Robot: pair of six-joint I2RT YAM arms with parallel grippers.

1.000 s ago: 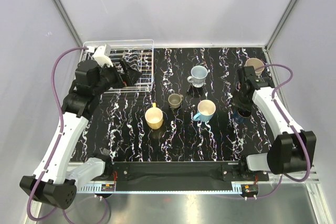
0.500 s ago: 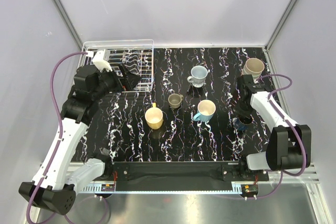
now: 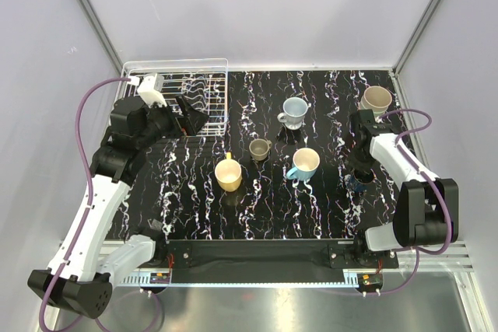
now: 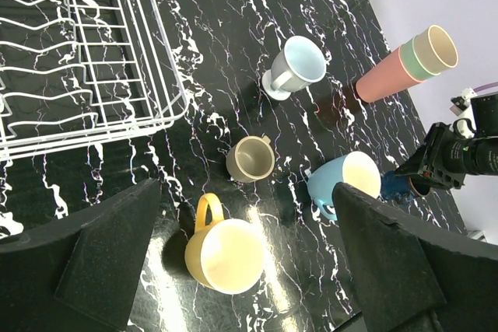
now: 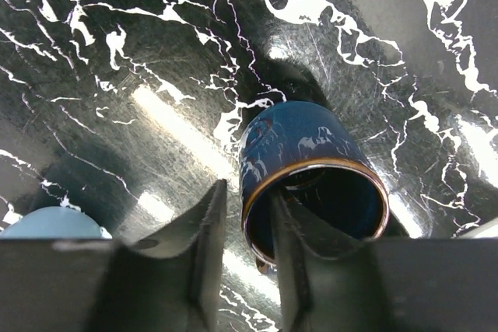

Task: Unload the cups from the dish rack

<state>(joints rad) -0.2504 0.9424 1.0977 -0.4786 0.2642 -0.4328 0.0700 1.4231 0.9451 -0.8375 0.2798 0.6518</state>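
Note:
The white wire dish rack (image 3: 204,83) stands at the back left; no cups show in it (image 4: 78,75). My left gripper (image 3: 193,114) hangs open and empty over the rack's right edge, its jaws wide apart in the left wrist view (image 4: 249,258). The navy mug (image 3: 358,183) stands on the table at the right. My right gripper (image 5: 249,200) straddles its rim (image 5: 311,169), one finger inside and one outside, with a small gap at the wall. On the table are the yellow mug (image 3: 229,174), grey-brown mug (image 3: 259,148), pale blue mug (image 3: 294,111) and cyan mug (image 3: 304,164).
A nested stack of tan, green and pinkish tumblers (image 4: 405,64) lies at the back right, its tan mouth showing from above (image 3: 377,99). The black marbled tabletop (image 3: 194,200) ends at grey walls on three sides.
My right arm has moved the navy mug nearer and down onto the table, uncovering more of the tumbler stack. My left wrist has shifted slightly over the rack.

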